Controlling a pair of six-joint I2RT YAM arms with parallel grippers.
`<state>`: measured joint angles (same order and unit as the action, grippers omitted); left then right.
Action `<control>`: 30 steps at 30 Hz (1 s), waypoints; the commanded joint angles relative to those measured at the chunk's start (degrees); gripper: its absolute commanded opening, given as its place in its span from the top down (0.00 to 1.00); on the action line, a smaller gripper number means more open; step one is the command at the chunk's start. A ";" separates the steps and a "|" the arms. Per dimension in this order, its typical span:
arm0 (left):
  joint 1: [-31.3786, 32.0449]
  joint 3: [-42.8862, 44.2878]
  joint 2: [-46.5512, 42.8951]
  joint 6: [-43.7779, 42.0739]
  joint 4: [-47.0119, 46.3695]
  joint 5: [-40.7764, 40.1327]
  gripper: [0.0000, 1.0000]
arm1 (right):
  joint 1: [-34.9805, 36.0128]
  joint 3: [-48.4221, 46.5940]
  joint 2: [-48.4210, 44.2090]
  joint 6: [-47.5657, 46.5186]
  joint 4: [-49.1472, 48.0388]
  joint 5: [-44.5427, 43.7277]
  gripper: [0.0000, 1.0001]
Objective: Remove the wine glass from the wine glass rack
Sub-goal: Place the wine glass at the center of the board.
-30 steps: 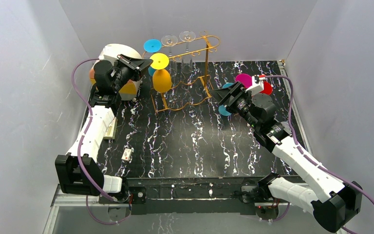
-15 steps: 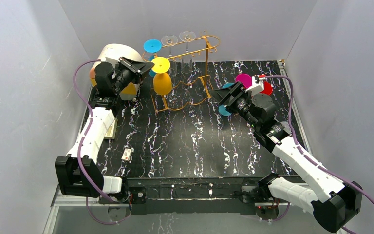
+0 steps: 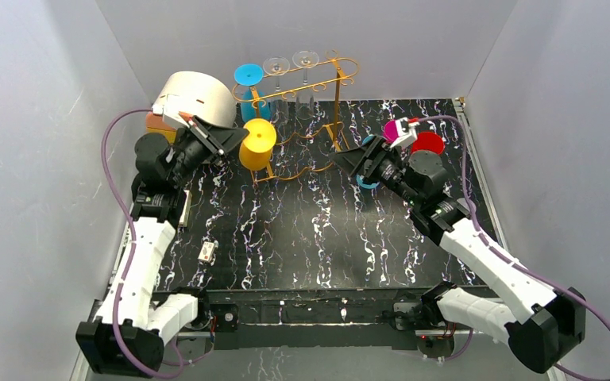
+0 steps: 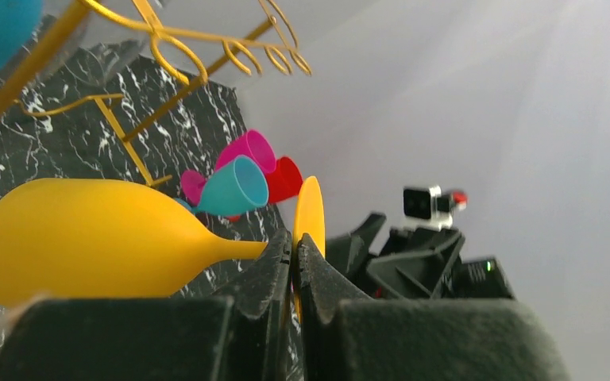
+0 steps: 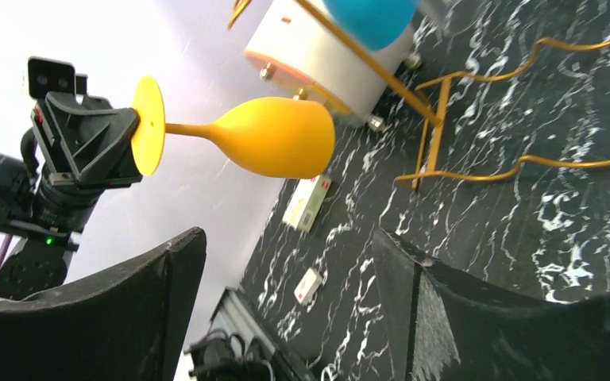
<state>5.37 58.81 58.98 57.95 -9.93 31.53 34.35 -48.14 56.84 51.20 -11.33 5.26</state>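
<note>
The yellow wine glass (image 3: 256, 144) is upside down in the air, in front of the left end of the golden wire wine glass rack (image 3: 337, 103) and apart from it. My left gripper (image 3: 234, 141) is shut on the edge of its round foot (image 4: 310, 210), and the bowl (image 4: 87, 242) points down towards the table. In the right wrist view the yellow wine glass (image 5: 274, 136) hangs beside the rack's leg (image 5: 433, 131). My right gripper (image 3: 349, 163) stands open and empty near the rack's right side, its fingers (image 5: 167, 270) wide apart.
A blue glass (image 3: 248, 74) and two clear glasses (image 3: 276, 65) hang on the rack. Magenta (image 3: 397, 129), red (image 3: 427, 143) and teal (image 3: 368, 181) glasses lie behind my right gripper. A round cream drawer box (image 3: 194, 95) stands back left. Small boxes (image 3: 206, 252) lie on the black marbled table.
My left arm has drawn the yellow glass towards the front, farther from the rack. My right gripper has moved left towards the rack and opened a little wider.
</note>
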 commanded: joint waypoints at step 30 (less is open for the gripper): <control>9.02 -22.28 -11.84 -1.56 -18.73 13.91 1.00 | 6.79 -12.41 20.47 -5.58 -12.94 37.77 0.72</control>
<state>13.04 36.27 48.14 56.49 -26.17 45.80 40.75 -57.04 76.82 46.11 -20.71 39.81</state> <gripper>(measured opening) 0.032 0.345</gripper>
